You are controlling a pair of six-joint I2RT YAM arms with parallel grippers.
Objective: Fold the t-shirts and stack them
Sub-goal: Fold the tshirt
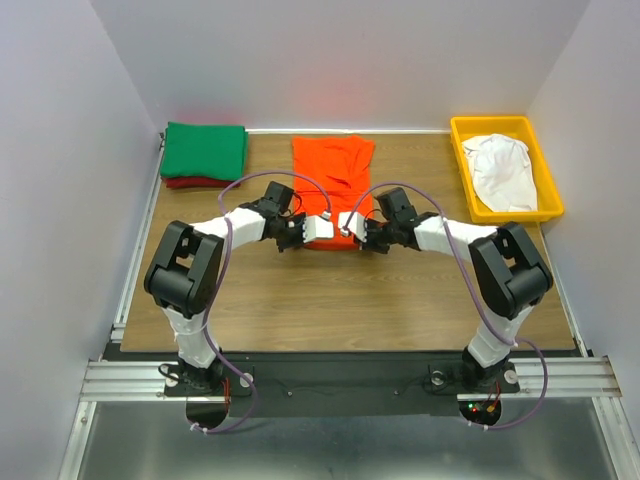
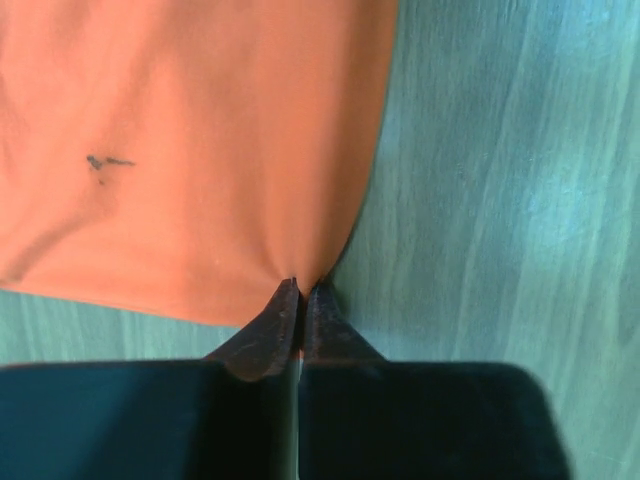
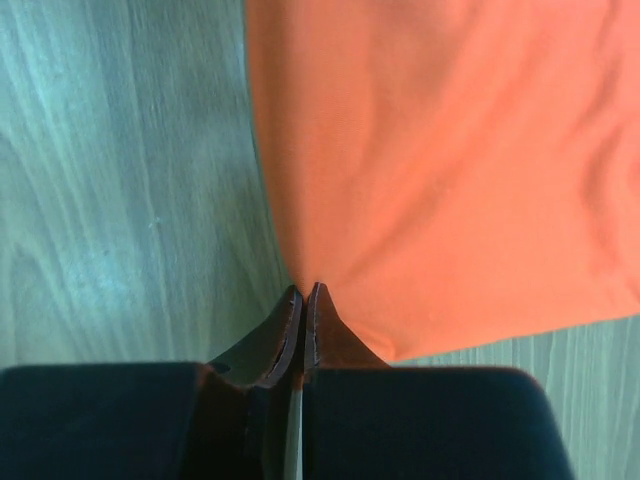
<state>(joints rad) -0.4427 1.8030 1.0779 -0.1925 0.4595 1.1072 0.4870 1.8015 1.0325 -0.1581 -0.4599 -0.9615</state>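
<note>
Landmark: orange t-shirt (image 1: 333, 172), lying mid-table toward the far edge.

- At its near hem: left gripper (image 1: 320, 229) and right gripper (image 1: 346, 227) sit side by side, each with its jaws pinched on a near corner of the cloth. The two are almost touching, so there is no passage between them.
- Left of it: a strip of bare table (image 1: 268, 155), then the green t-shirt (image 1: 205, 148) stacked on the dark red t-shirt (image 1: 190, 183), hard against the left wall.
- Right of it: open wood, then the yellow tray (image 1: 490, 121) holding the white t-shirt (image 1: 500, 170), filling the far right corner.
- Nearer than it: broad open wood down to the arm bases, with both forearms arching in from the sides.
- Beyond it: the back wall is close.
</note>
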